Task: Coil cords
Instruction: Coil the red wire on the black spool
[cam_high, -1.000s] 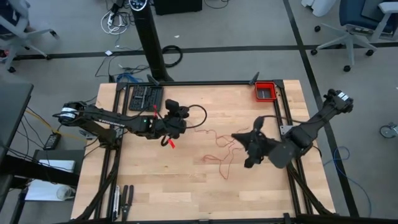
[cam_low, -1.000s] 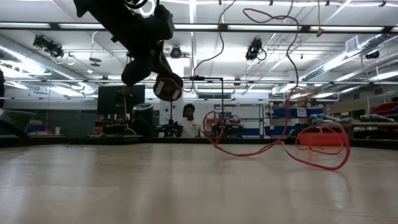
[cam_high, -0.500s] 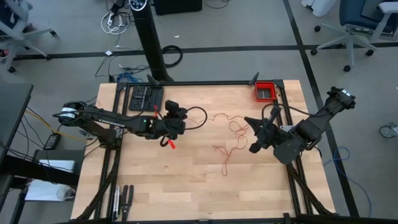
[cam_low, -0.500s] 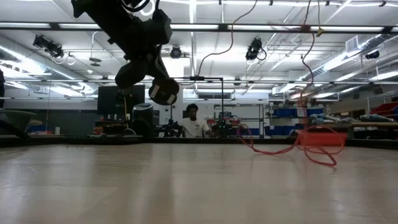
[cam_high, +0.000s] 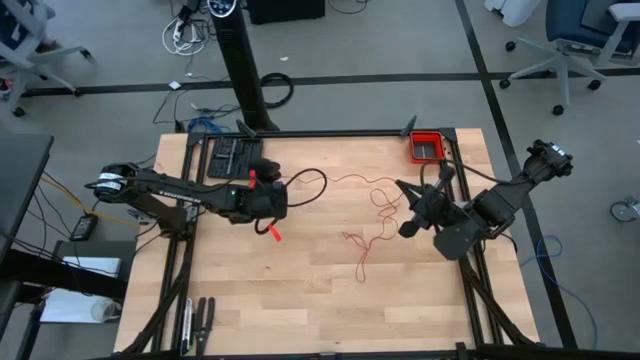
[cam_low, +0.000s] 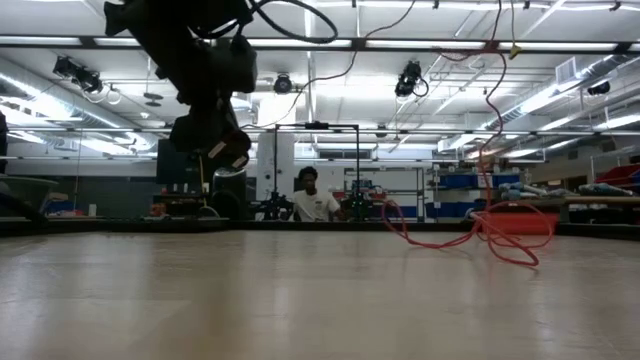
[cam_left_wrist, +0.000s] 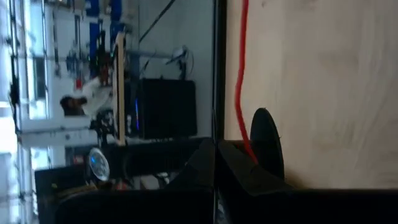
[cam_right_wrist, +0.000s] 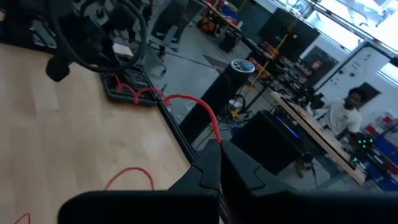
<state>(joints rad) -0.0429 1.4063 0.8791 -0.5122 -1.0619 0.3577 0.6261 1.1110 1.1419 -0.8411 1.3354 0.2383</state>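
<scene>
Two claws have drawn apart over the last second, and the red cord (cam_high: 372, 232) has been paid out between them. Nearest the front edge of the bench (cam_high: 300, 300), well away from the red bin (cam_high: 427, 147), the cord's free tail lies loose on the wood. It now trails straighter than before, because the tangle above it has slid toward the bin's side.

Farther in, the right claw (cam_high: 405, 208) has left the middle of the bench and now sits much closer to the bin, lifted and closed tight on the cord. Its wrist view shows the red strand (cam_right_wrist: 205, 112) running straight into the pinched fingertips. The left claw (cam_high: 268, 190) has backed off the other way, farther from the bin. It too is pinched narrow on the cord, which enters between its fingers (cam_left_wrist: 264, 143) in its own wrist view.

From the low view the loops on the bench (cam_low: 500, 245) have shrunk and moved over, and the strand climbs steeply out of frame.

My reading is that the slack is being pulled out and the knots loosened, not wound. No coil exists yet, so the task looks early, with most of the length hanging or lying in wavy bends. The risk is the tangle tightening under tension.

Beyond the bin, in the room behind, a person (cam_low: 312, 200) sits at a desk
</scene>
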